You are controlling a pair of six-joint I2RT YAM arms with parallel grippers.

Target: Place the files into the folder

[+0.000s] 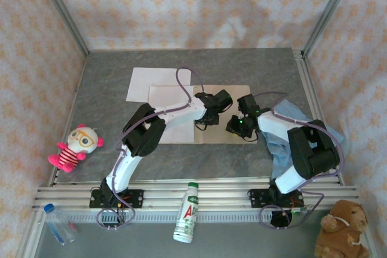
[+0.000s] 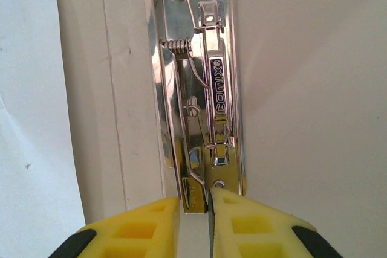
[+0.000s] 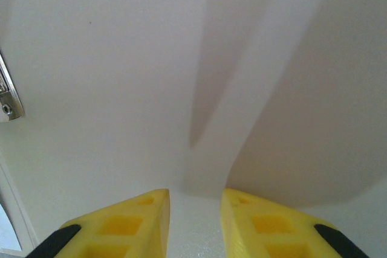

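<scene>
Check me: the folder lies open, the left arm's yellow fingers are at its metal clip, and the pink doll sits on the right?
Wrong side: the pink doll sits on the left, as the top external view shows. The rest holds.

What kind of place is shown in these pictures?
Most likely a robot test cell, not an office: a left arm and a right arm are bolted to metal rails at the table edge, patterned walls on a metal frame enclose it, and a pink doll and a bottle lie nearby.
</scene>
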